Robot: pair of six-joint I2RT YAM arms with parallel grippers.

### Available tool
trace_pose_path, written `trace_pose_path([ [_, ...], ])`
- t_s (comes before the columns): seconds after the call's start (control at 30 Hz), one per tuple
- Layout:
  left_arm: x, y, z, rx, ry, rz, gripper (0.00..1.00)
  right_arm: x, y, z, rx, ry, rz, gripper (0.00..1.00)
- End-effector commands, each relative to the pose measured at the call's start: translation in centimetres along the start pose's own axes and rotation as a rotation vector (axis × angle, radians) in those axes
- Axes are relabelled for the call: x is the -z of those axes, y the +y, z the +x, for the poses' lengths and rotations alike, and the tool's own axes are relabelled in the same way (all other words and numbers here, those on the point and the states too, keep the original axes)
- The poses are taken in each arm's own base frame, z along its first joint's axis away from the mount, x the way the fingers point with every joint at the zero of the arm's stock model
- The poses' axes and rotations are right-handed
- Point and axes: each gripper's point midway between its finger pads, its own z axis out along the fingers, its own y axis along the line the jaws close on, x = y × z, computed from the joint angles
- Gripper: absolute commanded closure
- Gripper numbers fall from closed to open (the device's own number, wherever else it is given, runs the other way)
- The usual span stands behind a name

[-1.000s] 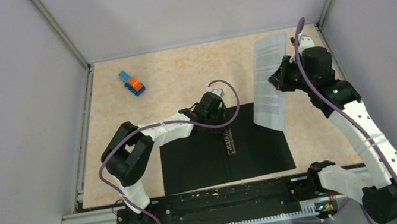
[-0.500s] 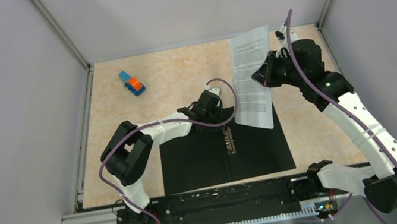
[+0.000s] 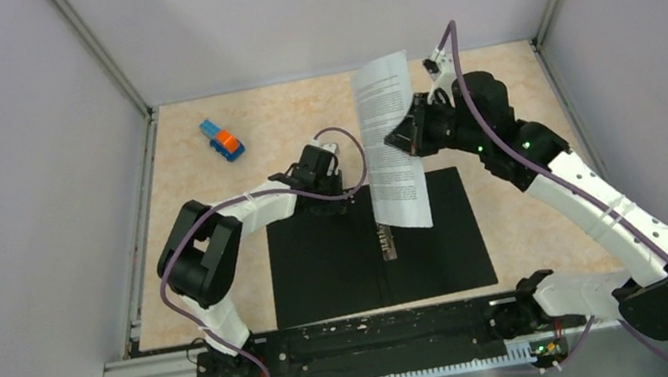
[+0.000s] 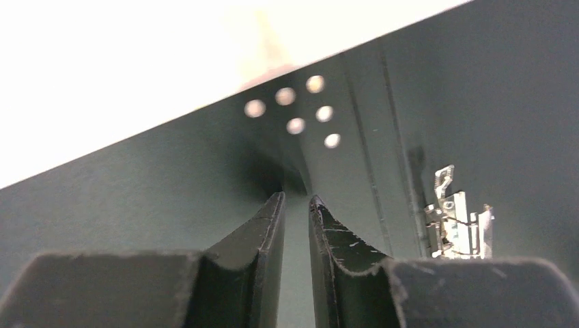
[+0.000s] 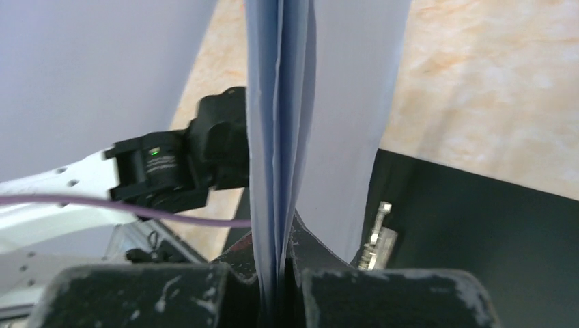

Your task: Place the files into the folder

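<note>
Files (image 3: pixel 392 144) shifted left, over folder (image 3: pixel 323 271) edge

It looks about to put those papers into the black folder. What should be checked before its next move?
1. The folder lies open and flat: ok.
2. The right pincer is shut on the files: ok.
3. The files lie level with the folder: not ok, they hang on edge above it.
4. The metal clip is ready to take paper: cannot tell.
5. The left pincer is out of the papers' path: cannot tell; it sits at the folder's far edge, close beside them.
6. The toy block is well away: ok.
</note>
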Motion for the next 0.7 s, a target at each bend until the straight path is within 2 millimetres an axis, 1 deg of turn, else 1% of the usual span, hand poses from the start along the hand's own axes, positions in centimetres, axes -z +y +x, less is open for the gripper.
trace_pose_path([
  [0.0, 1.4, 2.3, 0.5, 0.062, 0.001, -0.049, 0.75, 0.5, 3.9, -0.6, -0.030, -0.045, -0.151, 1.00],
  [0.03, 1.6, 2.5, 0.4, 0.070, -0.003, -0.054, 0.75, 0.1, 3.1, 0.5, -0.039, -0.020, -0.141, 1.00],
  [0.07, 1.8, 2.7, 0.3, 0.076, -0.006, -0.057, 0.75, -0.4, 1.8, 1.8, -0.048, 0.013, -0.118, 1.00],
  [0.1, 2.0, 2.8, 0.2, 0.080, -0.007, -0.061, 0.75, -0.9, -0.2, 3.4, -0.062, 0.052, -0.083, 1.00],
  [0.13, 2.2, 2.8, 0.2, 0.083, -0.006, -0.060, 0.75, -1.5, -3.0, 5.3, -0.084, 0.098, -0.031, 1.00],
  [0.17, 2.4, 2.8, 0.2, 0.085, -0.004, -0.056, 0.75, -1.8, -6.4, 7.3, -0.109, 0.139, 0.036, 1.00],
  [0.2, 2.5, 2.7, 0.2, 0.086, -0.004, -0.050, 0.75, -1.9, -10.2, 9.7, -0.125, 0.191, 0.124, 1.00],
  [0.23, 2.7, 2.5, 0.2, 0.089, -0.001, -0.044, 0.75, -1.7, -14.3, 12.8, -0.134, 0.258, 0.235, 1.00],
  [0.27, 2.7, 2.4, 0.2, 0.093, -0.002, -0.039, 0.75, -1.2, -17.2, 14.6, -0.119, 0.294, 0.335, 1.00],
  [0.3, 2.9, 2.2, 0.1, 0.098, -0.002, -0.031, 0.75, -0.6, -19.7, 16.2, -0.088, 0.328, 0.425, 1.00],
  [0.33, 3.0, 2.0, 0.1, 0.104, -0.004, -0.024, 0.75, -0.1, -21.4, 17.5, -0.064, 0.357, 0.497, 1.00],
  [0.37, 3.1, 1.7, -0.1, 0.110, -0.009, -0.014, 0.75, 0.3, -22.6, 18.4, -0.048, 0.382, 0.547, 1.00],
  [0.4, 3.3, 1.4, -0.3, 0.115, -0.013, -0.003, 0.73, 0.4, -23.2, 19.1, -0.040, 0.401, 0.569, 1.00],
  [0.43, 3.6, 0.9, -0.7, 0.117, -0.022, 0.010, 0.72, 0.6, -23.8, 19.0, -0.024, 0.392, 0.603, 1.00],
  [0.5, 4.0, -0.5, -1.1, 0.107, -0.037, 0.033, 0.69, 0.8, -24.3, 18.4, 0.026, 0.367, 0.659, 1.00],
  [0.6, 4.2, -3.1, -1.5, 0.081, -0.054, 0.043, 0.66, 0.9, -24.5, 17.2, 0.113, 0.348, 0.717, 1.00],
  [0.67, 3.9, -4.6, -1.5, 0.086, -0.066, 0.052, 0.65, 0.7, -24.4, 16.8, 0.139, 0.349, 0.725, 1.00],
])
